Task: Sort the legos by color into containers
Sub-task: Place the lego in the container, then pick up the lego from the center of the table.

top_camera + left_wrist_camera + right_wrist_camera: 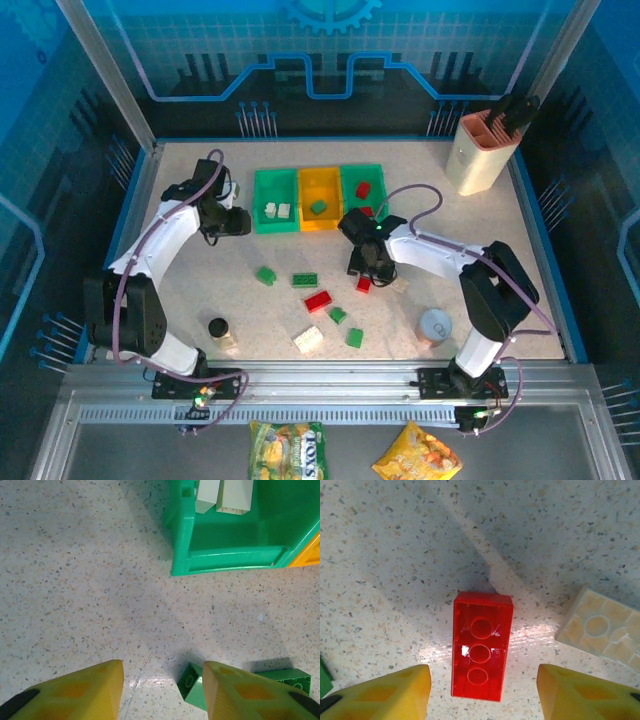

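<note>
While the right gripper (483, 677) is hanging with its jaws wide and empty on either side of a red brick (481, 645), the nearest hazard is a cream brick (600, 627). It is lying just beside the finger on the right of the wrist view. A descent or closing stroke drifting that way risks knocking it aside or catching on it.

The red brick is lying on the table (200, 290) on the near side of the orange-yellow bin (322, 182), a little to its right. Its hollow side is facing up and it is sitting slightly skewed to the jaws, so a pinch on its smooth walls may be twisting it loose. I cannot tell how high the fingertips are standing.

Red pieces (363, 188) are collecting in the right-hand green bin (350, 178), touching the orange-yellow bin, which is holding a green piece (318, 207). A release falling short is risking the wrong colour or a bounce off the rim.

Left of the orange-yellow bin, the left gripper (163, 680) is hovering beside the left-hand green bin (235, 560), which is holding cream bricks (234, 495). Its jaws are narrowly apart and holding nothing. A green brick (191, 684) is sitting on the table well below the fingers, where a careless drop is likely to nudge it.
</note>
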Robot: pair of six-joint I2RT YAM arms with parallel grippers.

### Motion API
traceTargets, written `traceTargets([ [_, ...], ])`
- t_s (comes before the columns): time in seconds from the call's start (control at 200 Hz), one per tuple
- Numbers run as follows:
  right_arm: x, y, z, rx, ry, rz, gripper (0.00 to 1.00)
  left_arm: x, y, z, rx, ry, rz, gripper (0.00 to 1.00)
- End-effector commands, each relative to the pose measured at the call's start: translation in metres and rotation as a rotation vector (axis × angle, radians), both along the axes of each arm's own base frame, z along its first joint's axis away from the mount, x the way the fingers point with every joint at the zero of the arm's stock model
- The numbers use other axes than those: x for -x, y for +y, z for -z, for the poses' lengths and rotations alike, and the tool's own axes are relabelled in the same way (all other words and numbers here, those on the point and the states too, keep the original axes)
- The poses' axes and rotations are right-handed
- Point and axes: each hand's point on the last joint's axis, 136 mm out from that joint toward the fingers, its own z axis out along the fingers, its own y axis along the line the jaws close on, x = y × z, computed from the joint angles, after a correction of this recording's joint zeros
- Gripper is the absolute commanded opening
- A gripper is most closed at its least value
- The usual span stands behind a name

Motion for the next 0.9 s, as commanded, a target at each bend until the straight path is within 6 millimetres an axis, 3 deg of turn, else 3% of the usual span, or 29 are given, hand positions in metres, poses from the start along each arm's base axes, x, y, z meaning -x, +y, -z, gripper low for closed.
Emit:
traceTargets([
  [0.0,0.002,0.011,0.005,-0.001,0.030,0.006,0.59,-0.007,-0.006,-0.003,0.039,-0.049,0.037,0.46],
  [0.53,0.005,0.003,0.032,0.076,0.074,0.013,0.49,-0.008,-0.013,0.009,0.093,0.008,0.048,0.48],
  [0.895,0.001,0.003,0.031,0.087,0.071,0.001,0.35,-0.008,-0.013,0.008,0.092,0.006,0.052,0.48],
])
